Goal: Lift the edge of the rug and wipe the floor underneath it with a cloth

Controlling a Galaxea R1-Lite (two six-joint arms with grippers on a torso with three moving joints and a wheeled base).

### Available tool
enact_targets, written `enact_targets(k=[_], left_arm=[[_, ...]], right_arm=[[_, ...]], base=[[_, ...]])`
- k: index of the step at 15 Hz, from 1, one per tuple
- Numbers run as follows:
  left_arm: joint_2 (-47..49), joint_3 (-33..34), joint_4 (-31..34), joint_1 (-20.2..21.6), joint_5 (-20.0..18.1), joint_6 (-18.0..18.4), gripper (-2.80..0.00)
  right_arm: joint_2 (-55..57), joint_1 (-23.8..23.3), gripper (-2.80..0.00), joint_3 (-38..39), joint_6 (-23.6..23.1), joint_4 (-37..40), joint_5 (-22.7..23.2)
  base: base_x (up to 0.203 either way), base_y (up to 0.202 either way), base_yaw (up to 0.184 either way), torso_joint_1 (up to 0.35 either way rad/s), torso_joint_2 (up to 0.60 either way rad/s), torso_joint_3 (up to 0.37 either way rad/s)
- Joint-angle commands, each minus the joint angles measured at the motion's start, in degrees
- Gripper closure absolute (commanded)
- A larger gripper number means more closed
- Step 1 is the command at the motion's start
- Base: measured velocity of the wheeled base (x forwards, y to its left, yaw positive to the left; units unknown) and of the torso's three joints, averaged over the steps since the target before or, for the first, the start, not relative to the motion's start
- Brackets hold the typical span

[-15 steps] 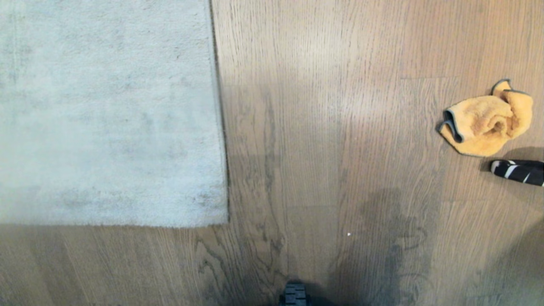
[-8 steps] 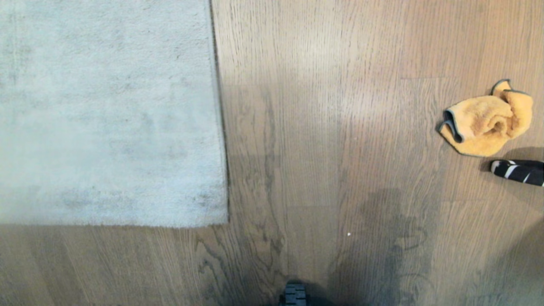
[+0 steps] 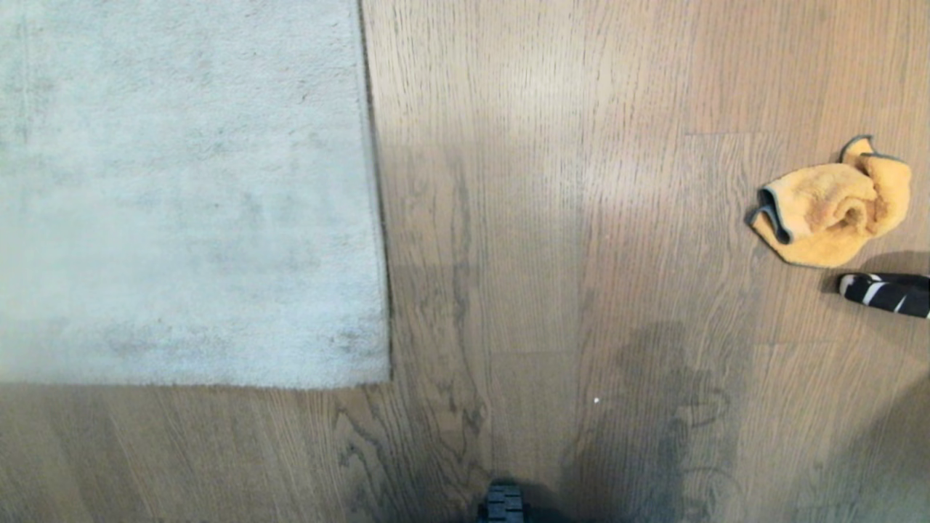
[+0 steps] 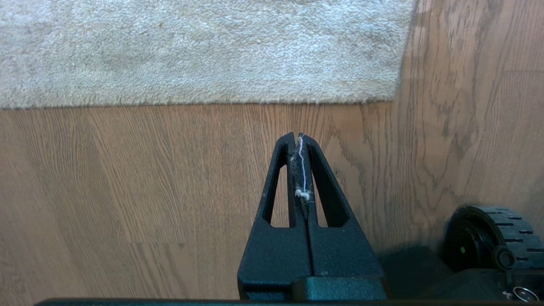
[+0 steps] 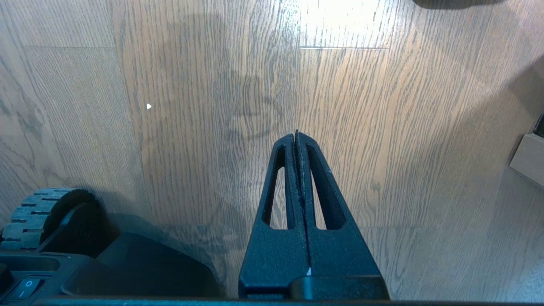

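Nothing is begun: the rug edge lies flat on the floor, both the left pincer and right pincer are pressed together empty, and one must next fetch the orange cloth well right of the rug.

The rug edge is the straight border of a pale grey short-pile rug, lying flat on the floor and ending in a square corner. The floor is brown-grey wood-grain plank. The cloth, orange with dark trim, lies crumpled, well apart from the rug.
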Motion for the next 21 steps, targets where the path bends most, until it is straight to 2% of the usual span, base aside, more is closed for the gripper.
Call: enact_targets(k=[1,21], left_arm=[[-0.02,0.0,0.0,0.0,0.02,0.0,0.0],[-0.02,0.0,0.0,0.0,0.02,0.0,0.0]], right_arm=[[0.13,-0.02,0.0,0.0,-0.06,0.04,-0.02],[0.13,-0.02,0.0,0.0,-0.06,0.04,-0.02]], base=[[0.0,0.0,0.0,0.0,0.0,0.0],[0.0,0.0,0.0,0.0,0.0,0.0]])
